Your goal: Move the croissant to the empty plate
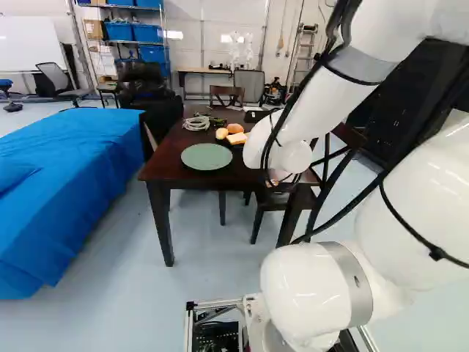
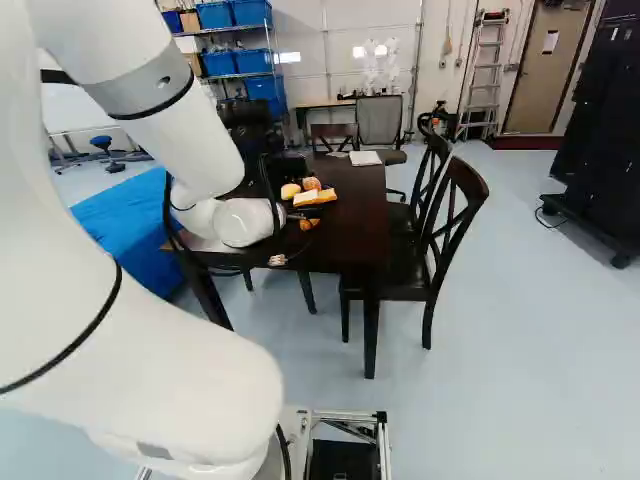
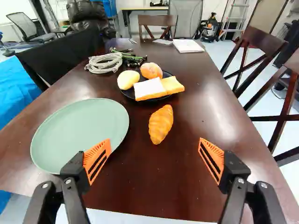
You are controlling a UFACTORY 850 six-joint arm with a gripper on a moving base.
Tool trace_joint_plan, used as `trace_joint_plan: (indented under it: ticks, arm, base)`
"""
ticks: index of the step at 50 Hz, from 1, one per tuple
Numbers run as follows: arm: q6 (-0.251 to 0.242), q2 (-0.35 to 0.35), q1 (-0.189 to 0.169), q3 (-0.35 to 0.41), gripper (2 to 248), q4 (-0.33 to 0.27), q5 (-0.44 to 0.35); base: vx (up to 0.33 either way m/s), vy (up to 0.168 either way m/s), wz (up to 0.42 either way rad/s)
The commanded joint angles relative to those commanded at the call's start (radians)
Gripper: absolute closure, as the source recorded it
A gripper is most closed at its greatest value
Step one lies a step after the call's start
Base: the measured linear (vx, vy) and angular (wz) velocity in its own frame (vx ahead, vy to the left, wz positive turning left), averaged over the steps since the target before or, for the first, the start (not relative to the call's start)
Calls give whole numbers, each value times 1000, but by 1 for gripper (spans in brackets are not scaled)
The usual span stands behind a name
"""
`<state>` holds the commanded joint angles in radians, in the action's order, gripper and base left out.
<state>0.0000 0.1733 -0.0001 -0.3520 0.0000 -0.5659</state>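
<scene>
Table [image 3: 154, 186], green plate [image 3: 79, 130], croissant [image 3: 160, 125], black plate [image 3: 129, 94]

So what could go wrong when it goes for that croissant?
The open gripper may nudge the green plate, which it partly overlaps in the wrist view. Reaching too far might bump the black plate of bread just beyond the croissant. Closing off-centre could roll the croissant across the table.

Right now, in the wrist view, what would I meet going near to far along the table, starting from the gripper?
Gripper → croissant → black plate of bread → white papers → wooden chair. I left out the green plate: it overlaps the croissant's place in the order.
</scene>
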Motion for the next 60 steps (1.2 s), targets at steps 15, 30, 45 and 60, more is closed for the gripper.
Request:
trace_joint_plan:
  ticks: [15, 30, 45, 60]
  arm:
    - [0, -39, -5, -74, 3, 0, 87]
    - [0, -80, -10, -150, 3, 0, 198]
    - [0, -118, -10, -224, 3, 0, 313]
    - [0, -154, -9, -299, 3, 0, 426]
  base:
    - [0, 0, 0]
    - [0, 0, 0]
    - [0, 0, 0]
    - [0, 0, 0]
